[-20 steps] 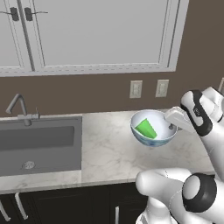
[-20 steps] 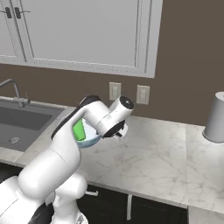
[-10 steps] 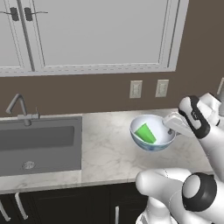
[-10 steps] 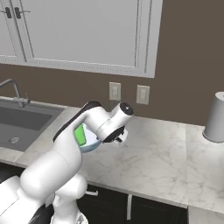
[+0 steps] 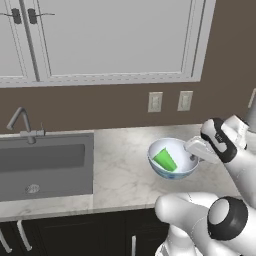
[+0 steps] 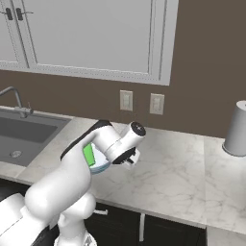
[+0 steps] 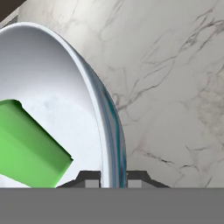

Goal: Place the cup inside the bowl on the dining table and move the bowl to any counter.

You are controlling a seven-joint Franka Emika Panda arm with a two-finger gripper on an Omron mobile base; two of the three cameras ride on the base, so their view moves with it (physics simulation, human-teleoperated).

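Gripper [image 7: 113, 177] clamps one bowl [image 5: 172, 159]; one cup [image 5: 164, 159] inside.

The arm reaches forward, its end effector [image 7: 113, 179] nipped tight, one finger either side of a thin rim.

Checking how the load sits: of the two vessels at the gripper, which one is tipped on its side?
The green cup is: it leans tilted inside the white bowl, which sits upright with its rim pinched in the gripper.
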